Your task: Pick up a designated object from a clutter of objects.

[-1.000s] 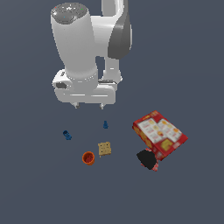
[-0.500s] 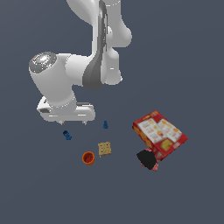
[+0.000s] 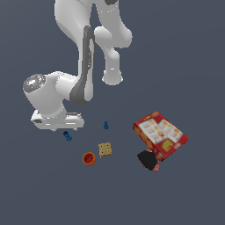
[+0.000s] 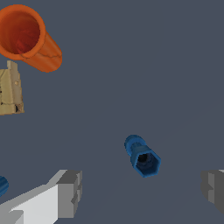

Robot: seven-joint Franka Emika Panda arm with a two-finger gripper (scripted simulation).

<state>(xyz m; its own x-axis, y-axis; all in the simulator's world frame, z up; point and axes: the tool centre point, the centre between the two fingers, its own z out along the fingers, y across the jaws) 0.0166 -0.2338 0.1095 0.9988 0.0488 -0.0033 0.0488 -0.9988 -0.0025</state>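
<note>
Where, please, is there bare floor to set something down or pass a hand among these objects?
Bare floor lies between the cracker and the red box, and all along the near side below the cup. It is crowded where the cup and cracker sit close together, where the black lump meets the box, and around the blue piece between the open claw fingers.

Six loose things in all: one red box (image 3: 160, 135), one black-and-red lump (image 3: 148, 160), one tan cracker (image 3: 105, 149), one orange cup (image 3: 88, 158), and two small blue pieces, one stubby (image 3: 67, 136) and one pointed (image 3: 106, 125).
</note>
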